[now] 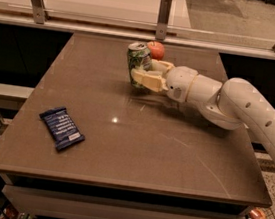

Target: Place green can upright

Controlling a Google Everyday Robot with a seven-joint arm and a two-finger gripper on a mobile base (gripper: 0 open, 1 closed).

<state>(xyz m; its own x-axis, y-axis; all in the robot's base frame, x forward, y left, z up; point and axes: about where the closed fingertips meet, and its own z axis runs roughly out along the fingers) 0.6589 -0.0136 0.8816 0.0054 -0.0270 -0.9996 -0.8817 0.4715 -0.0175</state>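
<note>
The green can (138,61) stands nearly upright, tilted a little to the left, at the far middle of the brown table (122,145). Its silver top faces up. My gripper (143,71) reaches in from the right, its cream fingers (146,79) closed around the can's lower half. The white arm (238,107) stretches off to the right edge of the view. I cannot tell whether the can's base touches the table.
A red apple (156,49) sits just behind the can and gripper. A dark blue snack packet (61,128) lies flat at the table's front left. A glass rail with metal posts (163,14) runs along the far edge.
</note>
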